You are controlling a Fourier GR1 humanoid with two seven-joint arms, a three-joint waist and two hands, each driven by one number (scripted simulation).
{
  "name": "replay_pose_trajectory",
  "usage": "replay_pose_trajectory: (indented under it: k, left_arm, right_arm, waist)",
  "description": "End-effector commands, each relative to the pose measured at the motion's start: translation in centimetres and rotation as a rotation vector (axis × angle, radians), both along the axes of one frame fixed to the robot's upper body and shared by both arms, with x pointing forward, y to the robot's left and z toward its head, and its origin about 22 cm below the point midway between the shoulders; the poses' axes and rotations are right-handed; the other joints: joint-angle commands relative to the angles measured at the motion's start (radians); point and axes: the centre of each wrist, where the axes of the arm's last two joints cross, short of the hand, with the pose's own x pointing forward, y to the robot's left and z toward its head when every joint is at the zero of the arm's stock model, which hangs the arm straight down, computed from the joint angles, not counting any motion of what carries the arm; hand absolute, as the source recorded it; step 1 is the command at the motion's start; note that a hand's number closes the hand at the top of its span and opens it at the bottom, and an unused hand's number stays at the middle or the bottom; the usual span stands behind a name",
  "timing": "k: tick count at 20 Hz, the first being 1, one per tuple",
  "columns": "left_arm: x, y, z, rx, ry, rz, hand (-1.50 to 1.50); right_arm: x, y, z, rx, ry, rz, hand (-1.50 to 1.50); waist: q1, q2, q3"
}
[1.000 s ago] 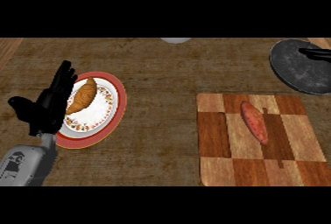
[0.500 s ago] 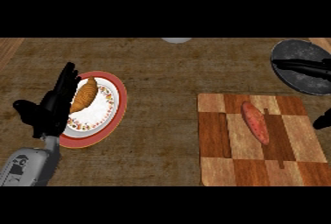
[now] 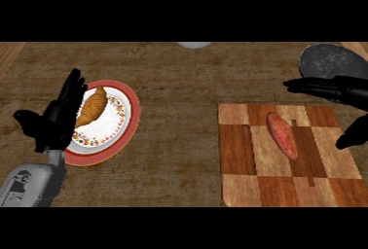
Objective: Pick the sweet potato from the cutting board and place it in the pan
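Since before, your right hand (image 3: 332, 90) is entering, fingers spread; sweet potato (image 3: 282, 134) lying just below it looks stiff, so grasp its middle.

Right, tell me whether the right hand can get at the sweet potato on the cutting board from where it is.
Probably yes. The right hand is open just past the cutting board at its far right corner, and the sweet potato lies bare on top with nothing over it or between them.
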Motion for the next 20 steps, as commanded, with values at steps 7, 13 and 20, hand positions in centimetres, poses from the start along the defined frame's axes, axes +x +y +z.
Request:
replay_pose_trajectory:
  k: [7, 13, 20]
  left_arm:
    - [-1.5, 0.3, 0.0, -0.001, 0.010, -0.003, 0.00]
    - [0.7, 0.0, 0.1, -0.003, -0.004, -0.015, 0.00]
    - [0.6, 1.0, -0.8, -0.011, 0.010, 0.016, 0.00]
  right_arm:
    - [-0.9, 0.6, -2.4, -0.127, -0.020, 0.067, -1.50]
    - [1.0, 2.4, -4.5, -0.220, -0.030, 0.067, -1.50]
    - [1.3, 5.3, -3.5, -0.214, -0.011, 0.084, -1.50]
  waist:
    - [-0.008, -0.004, 0.000]
    - [-0.001, 0.001, 0.000]
    - [-0.006, -0.001, -0.001]
